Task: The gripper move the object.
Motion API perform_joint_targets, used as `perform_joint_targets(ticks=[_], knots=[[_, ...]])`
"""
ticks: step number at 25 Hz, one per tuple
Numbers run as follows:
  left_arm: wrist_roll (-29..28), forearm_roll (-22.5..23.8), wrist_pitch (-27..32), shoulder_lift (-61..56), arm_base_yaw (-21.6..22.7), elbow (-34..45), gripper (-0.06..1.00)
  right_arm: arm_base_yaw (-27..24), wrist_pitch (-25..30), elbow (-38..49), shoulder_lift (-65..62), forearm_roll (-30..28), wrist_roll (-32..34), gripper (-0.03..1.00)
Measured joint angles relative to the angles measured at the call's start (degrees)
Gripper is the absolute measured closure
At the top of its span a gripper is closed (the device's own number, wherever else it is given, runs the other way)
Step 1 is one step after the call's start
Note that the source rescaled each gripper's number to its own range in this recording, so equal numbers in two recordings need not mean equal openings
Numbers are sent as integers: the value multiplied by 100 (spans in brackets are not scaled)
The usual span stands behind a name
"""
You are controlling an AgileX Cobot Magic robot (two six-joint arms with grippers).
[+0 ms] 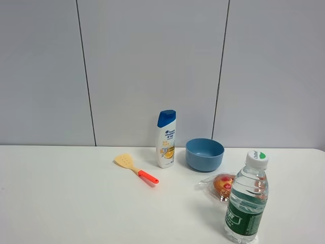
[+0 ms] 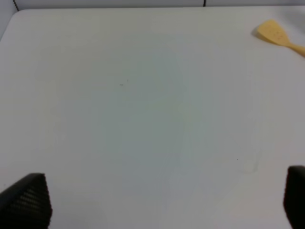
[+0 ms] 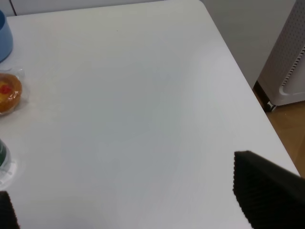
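- Water bottle (image 1: 247, 202) stands upright near the table's (image 1: 76, 203) front right edge.
- Left gripper (image 2: 157, 200): jaws spread wide, holding nothing.
- Right gripper (image 3: 138, 205): wide too, beside the bottle.

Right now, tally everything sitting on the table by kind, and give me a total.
Bottles: 2 - water bottle, shampoo bottle
Bowls: 1 - blue bowl
Spatulas: 1 - yellow spatula with red handle
Wrapped snacks: 1 - pastry in clear wrapper
Total: 5
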Motion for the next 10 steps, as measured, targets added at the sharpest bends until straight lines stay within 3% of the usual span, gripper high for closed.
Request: perform_joint_targets(ticks=[10], knots=[[0, 0, 0, 0, 0, 0, -6, 0, 0, 0, 0, 0, 0, 6]])
